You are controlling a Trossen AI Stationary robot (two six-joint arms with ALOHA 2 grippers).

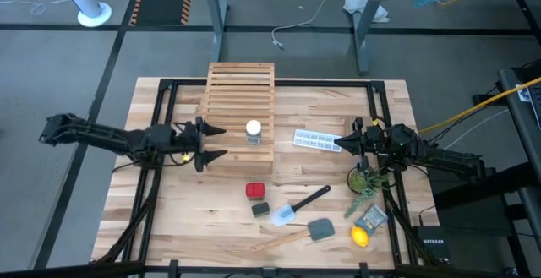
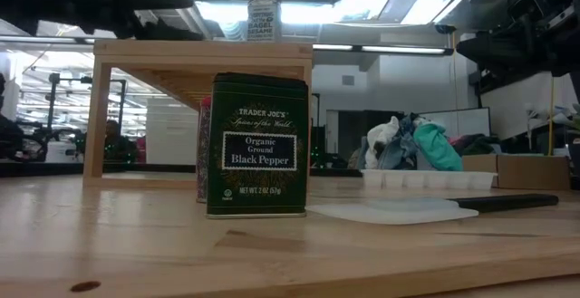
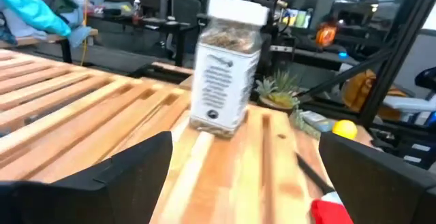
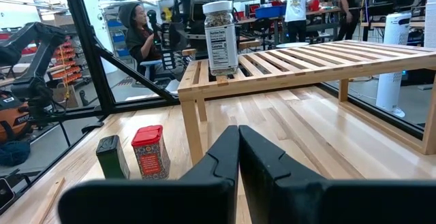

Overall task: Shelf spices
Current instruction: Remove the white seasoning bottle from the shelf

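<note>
While my left gripper (image 1: 221, 143) hangs at the shelf's (image 1: 239, 88) left edge, fingers spread wide and holding nothing, the clear jar (image 1: 253, 131) stands upright on the slats near the shelf's front-right corner — apart from my fingers, open slats between. My right gripper (image 1: 340, 142) waits pinched together beside the white ice-cube tray (image 1: 317, 140), well clear of the shelf. The red tin (image 1: 254, 191) and the black tin (image 1: 260, 209) sit on the table (image 1: 177, 219) just in front of the shelf — bare wood to their left.
</note>
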